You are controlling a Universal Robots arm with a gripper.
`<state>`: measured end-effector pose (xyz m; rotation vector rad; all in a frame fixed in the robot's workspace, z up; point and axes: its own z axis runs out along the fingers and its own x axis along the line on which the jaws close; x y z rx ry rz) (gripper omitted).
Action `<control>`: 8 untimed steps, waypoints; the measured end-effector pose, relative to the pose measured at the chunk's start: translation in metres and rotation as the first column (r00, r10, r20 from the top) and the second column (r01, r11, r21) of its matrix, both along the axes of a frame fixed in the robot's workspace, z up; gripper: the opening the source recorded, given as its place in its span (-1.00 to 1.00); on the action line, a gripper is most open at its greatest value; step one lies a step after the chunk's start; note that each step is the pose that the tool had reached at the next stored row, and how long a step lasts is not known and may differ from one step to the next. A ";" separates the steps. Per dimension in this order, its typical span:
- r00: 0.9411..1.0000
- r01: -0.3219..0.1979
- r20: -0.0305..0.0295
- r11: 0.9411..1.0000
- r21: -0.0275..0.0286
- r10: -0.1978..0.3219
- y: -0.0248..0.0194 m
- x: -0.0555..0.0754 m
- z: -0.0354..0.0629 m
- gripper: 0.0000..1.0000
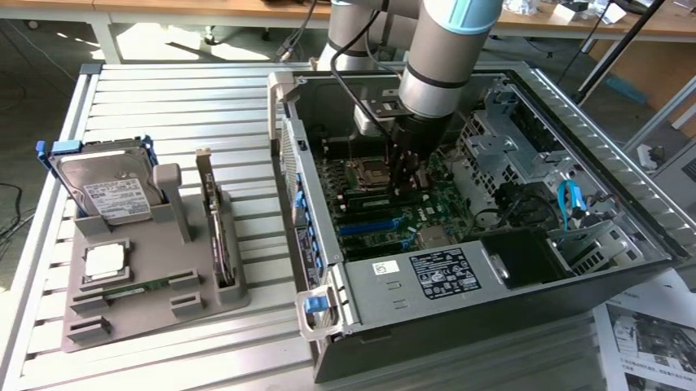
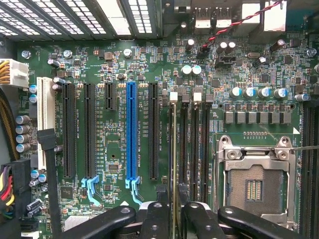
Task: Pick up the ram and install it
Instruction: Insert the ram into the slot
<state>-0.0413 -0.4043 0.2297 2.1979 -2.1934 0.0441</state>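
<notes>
Wrist view: the ram [image 2: 173, 149] is being seen edge-on, standing in the memory slot next to the socket [image 2: 254, 186], between the gripper's [image 2: 175, 211] fingers [image 2: 157, 221]. The jaws are parted a little, and nothing appears to be clamped. Whether the stick is fully seated cannot be told. For a good seating, pressure is best applied straight down and evenly along the stick, with the slot's end latches [image 2: 173, 95] being watched for closing.

In the middle of the exterior view the gripper [image 1: 405, 183] is reaching deep into the case [image 1: 609, 138]. At lower left a tray [image 1: 207, 314] is carrying a drive [image 1: 109, 191] and a second stick [image 1: 136, 287]. Room is being limited by the neighbouring slots [image 2: 192, 144] and the socket lever; the blue cable [image 1: 566, 204] is lying well apart.
</notes>
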 end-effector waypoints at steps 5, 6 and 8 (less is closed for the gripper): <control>1.000 0.000 0.000 1.000 -0.017 0.000 0.0000 0.000 0.0034 -0.58; 1.000 0.000 0.000 1.000 -0.018 0.000 0.0000 0.000 0.0047 -0.58; 1.000 0.000 0.000 1.000 -0.022 0.000 0.0000 0.000 0.0074 -0.58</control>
